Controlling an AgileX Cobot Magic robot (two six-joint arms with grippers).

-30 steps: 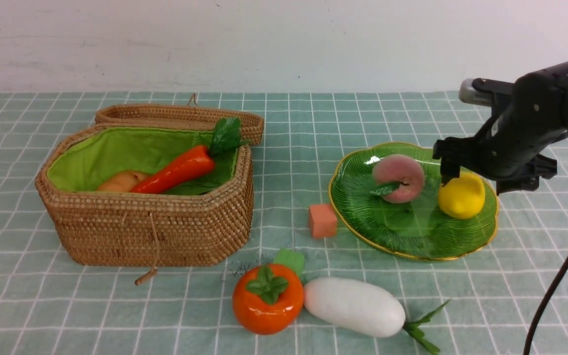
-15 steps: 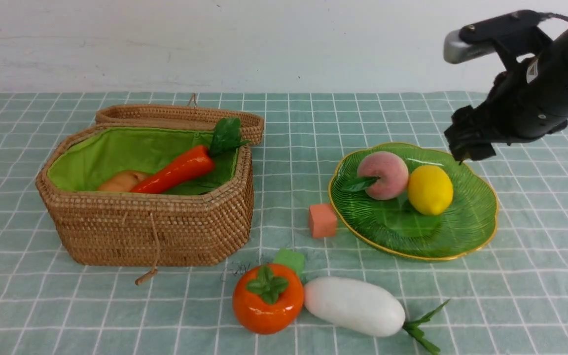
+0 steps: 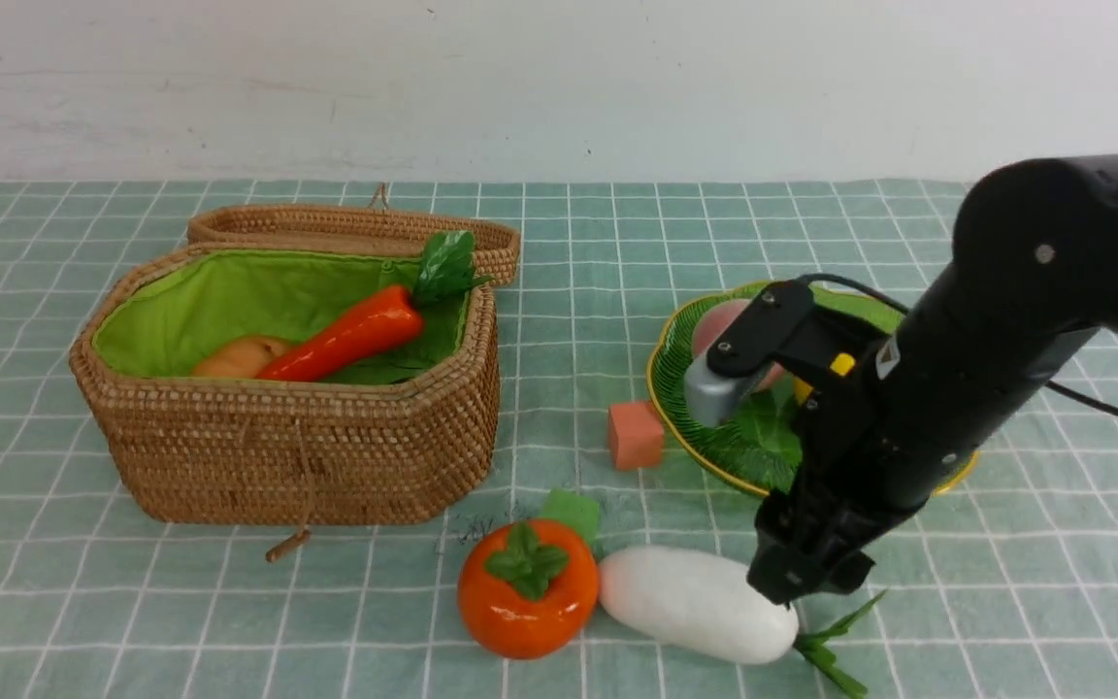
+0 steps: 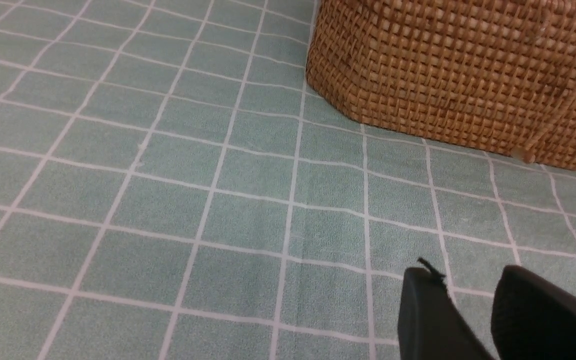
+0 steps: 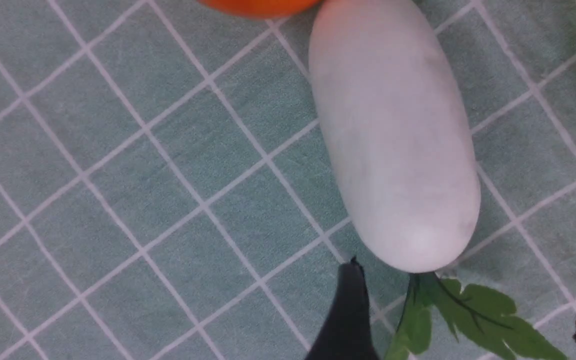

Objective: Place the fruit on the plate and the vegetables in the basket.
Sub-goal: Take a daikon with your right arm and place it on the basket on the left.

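Done: the carrot [image 3: 345,335] lies in the basket [image 3: 297,456] at left, its leaves against the far right rim, beside a tan lump [image 3: 239,357] I cannot identify; the peach [image 3: 714,325] sits on the plate [image 3: 729,442] at right; a sliver of yellow behind the right arm is probably the lemon [image 3: 841,365]
Left to do: the persimmon [image 3: 527,587] stands on the cloth [image 3: 132,602] near centre and belongs on the plate; the radish [image 3: 690,602] lies just right of it, touching it, and belongs in the basket; no eggplant is in sight
Progress: about halfway, by my judgement
Right gripper [image 5: 468,305]: jaws wide apart and empty; low over the radish's leafy right end, one finger either side of the stalk
Left gripper [image 4: 468,285]: empty, a narrow gap between its fingers; low over bare cloth by the basket's near-left corner
Edges: lifting the radish may nudge the persimmon; the green cube [image 3: 571,512] sits just behind the persimmon; the orange cube [image 3: 635,435] sits just beside the plate's left rim
Room: the persimmon and green cube lie between radish and basket; the carry must rise over the persimmon and the basket's tall near wall; space remains in the basket's left half
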